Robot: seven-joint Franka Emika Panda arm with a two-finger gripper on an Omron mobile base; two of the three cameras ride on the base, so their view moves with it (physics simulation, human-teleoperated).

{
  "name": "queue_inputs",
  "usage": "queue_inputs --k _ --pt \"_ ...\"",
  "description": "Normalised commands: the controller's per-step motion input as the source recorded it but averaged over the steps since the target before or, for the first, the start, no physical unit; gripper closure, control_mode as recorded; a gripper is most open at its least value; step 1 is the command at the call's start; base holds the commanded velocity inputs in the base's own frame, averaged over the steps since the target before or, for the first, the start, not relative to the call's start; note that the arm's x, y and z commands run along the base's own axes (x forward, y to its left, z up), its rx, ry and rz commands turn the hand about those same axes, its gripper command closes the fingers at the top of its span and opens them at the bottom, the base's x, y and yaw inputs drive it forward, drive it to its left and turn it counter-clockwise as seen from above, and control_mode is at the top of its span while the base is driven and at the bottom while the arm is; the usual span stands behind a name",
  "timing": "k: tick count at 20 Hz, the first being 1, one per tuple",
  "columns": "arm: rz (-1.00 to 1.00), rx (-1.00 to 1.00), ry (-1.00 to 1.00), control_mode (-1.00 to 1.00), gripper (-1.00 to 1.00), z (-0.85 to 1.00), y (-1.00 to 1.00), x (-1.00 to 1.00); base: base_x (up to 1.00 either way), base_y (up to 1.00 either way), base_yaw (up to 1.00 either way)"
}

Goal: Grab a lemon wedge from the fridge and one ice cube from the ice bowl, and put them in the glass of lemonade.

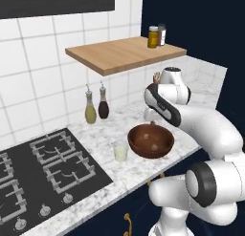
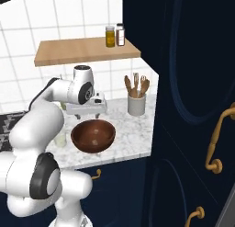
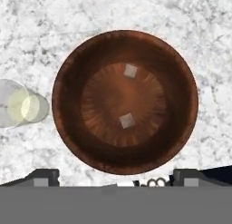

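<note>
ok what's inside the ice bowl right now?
The ice bowl holds two small pale ice cubes on its floor, apart from each other, seen from straight above in the hand view. In the left base view the cubes can be made out only as faint pale spots.

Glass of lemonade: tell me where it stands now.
The glass of lemonade stands on the marble counter, between the cooktop and the ice bowl, just beside the bowl's rim.
</note>
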Motion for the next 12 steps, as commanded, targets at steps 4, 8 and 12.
queue_inputs --k 4,8,12 --pt "0.12 0.01 0.17 -1.0 -1.0 -0.91 -0.17 0.48 0.0 0.0 0.0" --pt "0.13 0.0 0.19 -1.0 -1.0 -0.81 -0.01 0.1 0.0 0.0 0.0" --pt "0.07 0.0 -0.03 -1.0 -1.0 -0.11 0.01 -0.2 0.0 0.0 0.0"
